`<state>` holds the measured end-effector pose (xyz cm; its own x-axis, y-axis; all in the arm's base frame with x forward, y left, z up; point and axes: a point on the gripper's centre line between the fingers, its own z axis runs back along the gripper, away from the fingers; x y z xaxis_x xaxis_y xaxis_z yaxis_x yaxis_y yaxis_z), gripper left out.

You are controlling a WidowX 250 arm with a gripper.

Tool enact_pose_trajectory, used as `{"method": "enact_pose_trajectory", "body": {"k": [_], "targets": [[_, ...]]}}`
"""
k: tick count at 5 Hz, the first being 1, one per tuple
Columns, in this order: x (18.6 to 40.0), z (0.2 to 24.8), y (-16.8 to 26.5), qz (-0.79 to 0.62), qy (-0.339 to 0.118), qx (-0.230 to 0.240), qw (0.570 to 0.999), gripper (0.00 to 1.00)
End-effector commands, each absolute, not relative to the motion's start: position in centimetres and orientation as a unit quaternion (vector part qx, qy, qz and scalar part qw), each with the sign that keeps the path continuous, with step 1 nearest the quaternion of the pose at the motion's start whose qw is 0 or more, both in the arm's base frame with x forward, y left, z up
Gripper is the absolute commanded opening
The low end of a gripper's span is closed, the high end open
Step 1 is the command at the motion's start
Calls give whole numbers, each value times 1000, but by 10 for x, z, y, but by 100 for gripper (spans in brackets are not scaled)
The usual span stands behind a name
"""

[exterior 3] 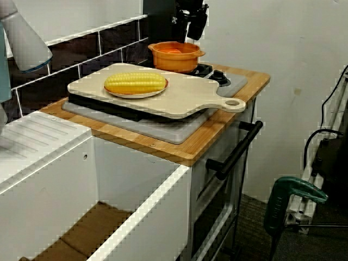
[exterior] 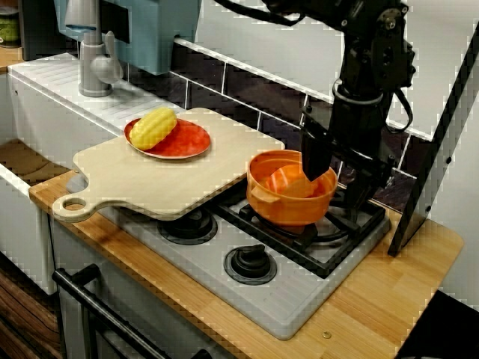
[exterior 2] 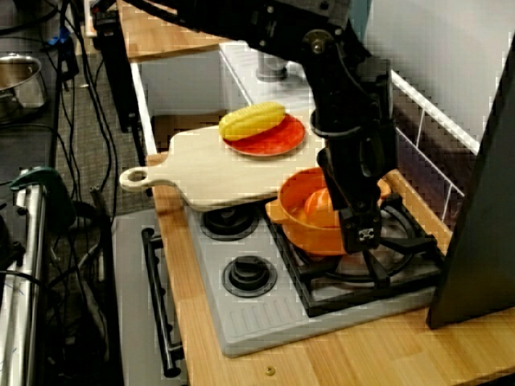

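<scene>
In the view from above the counter, the gripper (exterior: 323, 173) hangs at the 2 o'clock edge of the orange pot (exterior: 288, 211), which sits on the black grate (exterior: 340, 233) of the stove. One dark finger (exterior: 314, 157) hangs above the rim, higher than a rounded orange piece (exterior: 288, 182) on the pot's floor; whether they touch I cannot tell. At 9 o'clock of the pot lies the pale cutting board (exterior: 161, 183), its edge just beside the pot, and on it a red plate (exterior: 191, 142) carries a yellow corn cob (exterior: 153, 127). In the view from the oven front, the gripper (exterior 2: 359, 232) covers the 3 o'clock side of the orange pot (exterior 2: 318, 240), with the orange piece (exterior 2: 319, 205) showing at 9 o'clock of the finger; the corn cob (exterior 2: 252, 121) is well apart at 11 o'clock. In the low view from the sink end, the gripper (exterior 3: 190, 24) stands at 12 o'clock over the orange pot (exterior 3: 175, 61). Its two fingers are spread with a gap between them, pinching nothing that shows. As I judge it, work this close to the rim goes best with the fingers kept plumb and centred on the piece, clear of the pot wall. A sideways nudge could slide the pot on the grate or push it against the board. Any closing should be slow, and any travel straight up or down.
</scene>
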<state>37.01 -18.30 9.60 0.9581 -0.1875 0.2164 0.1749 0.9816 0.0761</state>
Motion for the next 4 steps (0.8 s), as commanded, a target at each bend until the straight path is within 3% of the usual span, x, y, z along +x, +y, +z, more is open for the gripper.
{"method": "enact_pose_trajectory", "body": {"k": [1,2,3,4], "targets": [[359,92,-179,-96,-122,31,987,100],[358,85,-178,-94,-120,36,988,100],[359,81,-176,-90,-120,34,988,0],[361,84,-173,-88,-119,28,989,0]]}}
